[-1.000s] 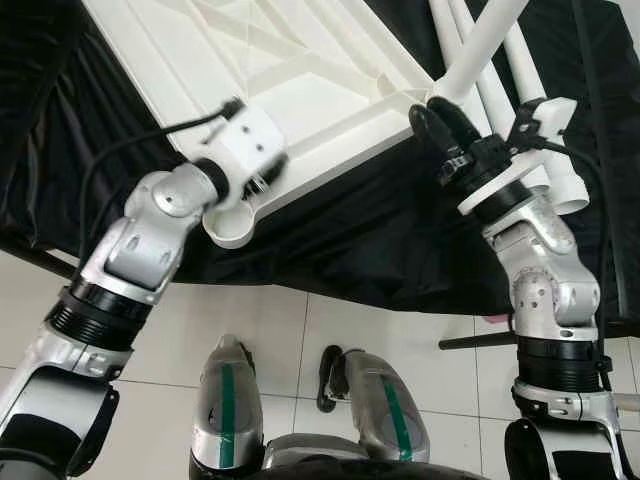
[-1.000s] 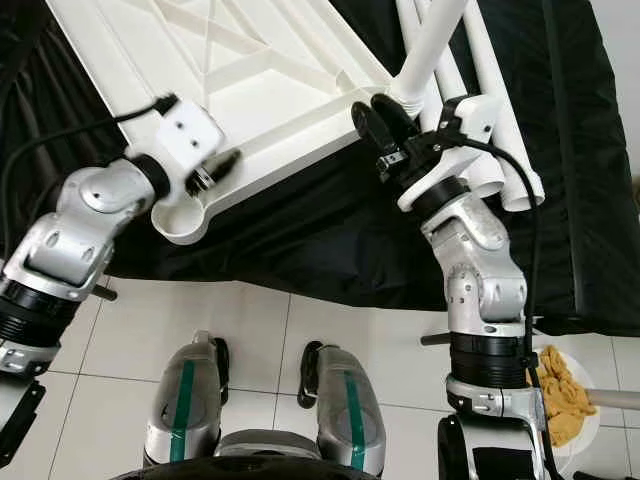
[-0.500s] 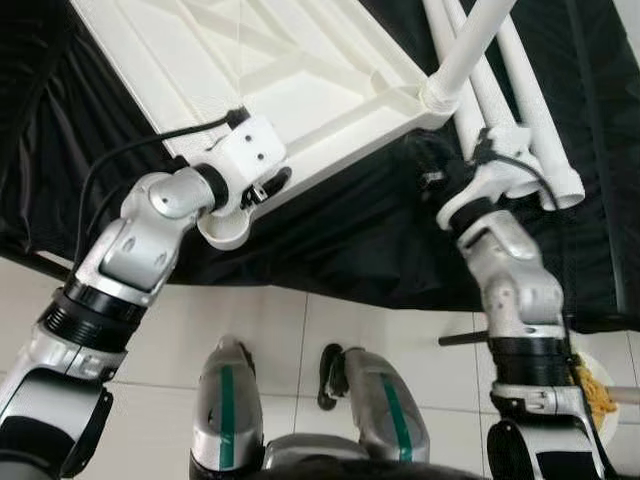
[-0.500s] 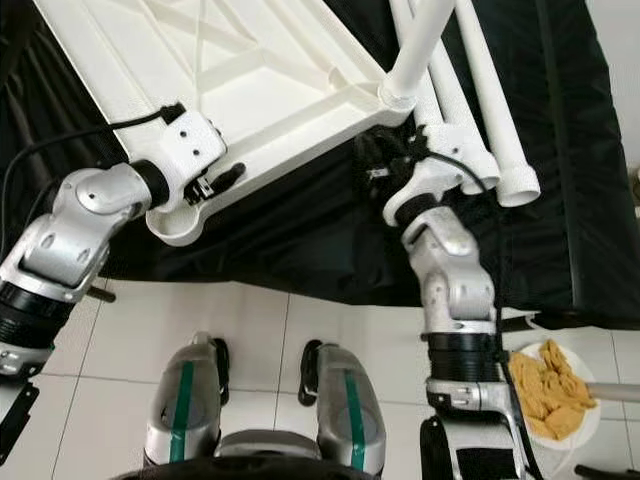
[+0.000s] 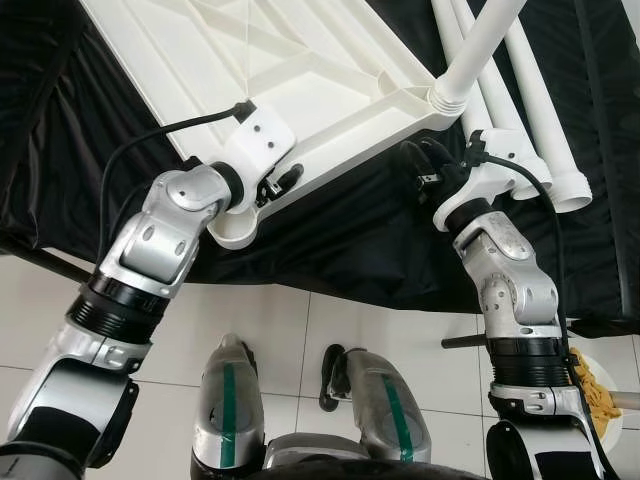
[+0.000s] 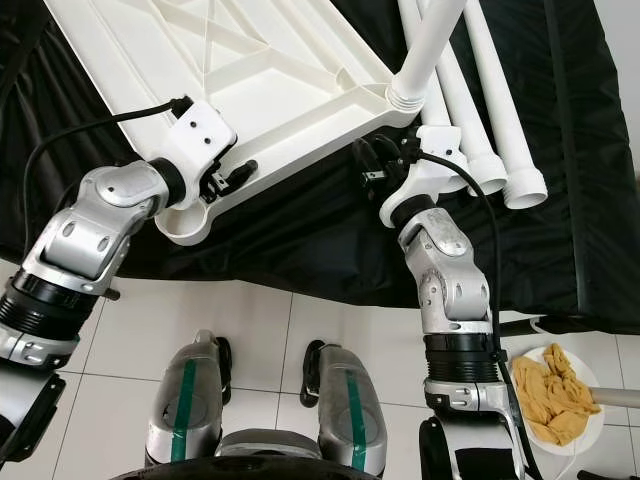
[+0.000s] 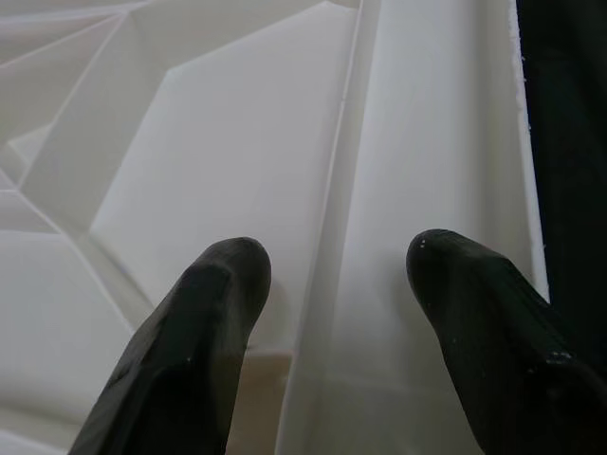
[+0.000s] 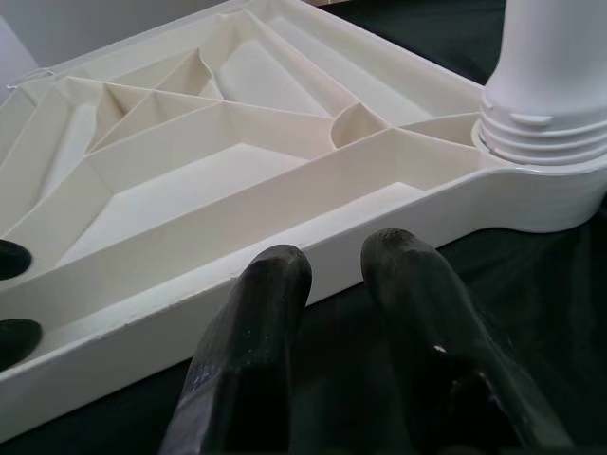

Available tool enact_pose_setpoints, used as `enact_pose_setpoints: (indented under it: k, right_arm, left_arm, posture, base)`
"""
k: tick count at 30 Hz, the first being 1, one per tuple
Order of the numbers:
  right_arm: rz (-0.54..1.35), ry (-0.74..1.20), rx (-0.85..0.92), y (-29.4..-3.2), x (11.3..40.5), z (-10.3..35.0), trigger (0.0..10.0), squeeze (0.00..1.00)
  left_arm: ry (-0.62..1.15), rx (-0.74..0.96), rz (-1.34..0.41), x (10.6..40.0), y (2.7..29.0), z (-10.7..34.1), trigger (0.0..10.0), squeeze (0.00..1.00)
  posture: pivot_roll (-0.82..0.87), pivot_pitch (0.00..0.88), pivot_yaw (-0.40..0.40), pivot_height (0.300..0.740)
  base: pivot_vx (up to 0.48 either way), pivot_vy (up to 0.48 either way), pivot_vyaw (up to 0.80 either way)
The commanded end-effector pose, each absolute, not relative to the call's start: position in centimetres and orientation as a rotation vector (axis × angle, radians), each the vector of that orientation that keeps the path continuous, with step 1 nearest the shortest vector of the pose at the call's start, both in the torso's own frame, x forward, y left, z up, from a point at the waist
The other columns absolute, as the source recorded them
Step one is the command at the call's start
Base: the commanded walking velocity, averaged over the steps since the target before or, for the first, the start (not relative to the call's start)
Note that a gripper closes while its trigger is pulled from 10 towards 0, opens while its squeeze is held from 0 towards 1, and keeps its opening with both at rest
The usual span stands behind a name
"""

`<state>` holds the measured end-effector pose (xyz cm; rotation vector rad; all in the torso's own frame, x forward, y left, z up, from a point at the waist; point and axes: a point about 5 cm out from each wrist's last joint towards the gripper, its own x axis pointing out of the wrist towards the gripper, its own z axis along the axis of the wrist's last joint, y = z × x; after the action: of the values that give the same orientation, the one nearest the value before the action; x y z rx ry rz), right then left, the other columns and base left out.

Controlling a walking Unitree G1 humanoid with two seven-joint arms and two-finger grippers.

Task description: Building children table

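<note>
So the white plastic tabletop is lying upside down on the surface with the black cloth, ribs facing up. One leg is already standing in the near right corner socket, and the spare legs lie just to the right of it.

The left claw is spread open, its fingers straddling a rib right by the near edge, next to the empty corner socket. The right claw has its fingers almost closed on nothing, sitting just in front of the tabletop's near edge, a bit left of the fitted leg.

Looks like we're between legs. I'd guess the next move is for the right claw to open and grab a spare leg, while the left steadies the top.
</note>
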<state>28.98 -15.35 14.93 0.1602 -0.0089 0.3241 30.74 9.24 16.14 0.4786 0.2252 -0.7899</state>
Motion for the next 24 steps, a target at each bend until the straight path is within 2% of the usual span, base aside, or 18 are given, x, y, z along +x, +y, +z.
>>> enact_pose_setpoints:
  k: [1,11,12,13,14,24]
  right_arm:
    - [0.312,0.000,0.160,-15.4,28.8,14.8,10.0,0.00]
    - [0.300,-0.010,0.161,-15.4,28.8,14.9,10.0,0.00]
    - [0.294,-0.012,0.163,-15.5,28.8,15.0,10.0,0.00]
    - [0.294,-0.012,0.163,-15.5,28.8,15.0,10.0,0.00]
    - [0.283,-0.013,0.165,-15.6,28.7,15.1,10.0,0.00]
    - [0.272,-0.016,0.168,-15.7,28.6,15.2,10.0,0.00]
  left_arm:
    - [0.316,0.447,-0.823,30.7,8.7,14.8,10.0,0.00]
    - [0.363,0.442,-0.890,31.1,7.7,15.0,10.0,0.00]
    - [0.381,0.474,-0.928,31.0,7.5,14.9,4.7,0.00]
    - [0.381,0.474,-0.928,31.0,7.5,14.9,4.7,0.00]
    - [0.409,0.500,-0.963,31.0,7.3,14.6,0.0,0.00]
    - [0.447,0.478,-0.924,31.6,7.1,14.4,0.0,0.00]
  posture:
    - [0.07,0.110,-0.036,0.740]
    - [0.06,0.122,-0.021,0.740]
    - [0.06,0.125,-0.017,0.740]
    - [0.06,0.125,-0.017,0.740]
    - [0.06,0.128,-0.011,0.740]
    - [0.05,0.134,-0.006,0.740]
  base:
    - [0.000,0.000,0.00]
    - [0.000,0.000,0.00]
    - [0.000,0.000,0.00]
    - [0.000,0.000,0.00]
    - [0.000,0.000,0.00]
    - [0.000,0.000,0.00]
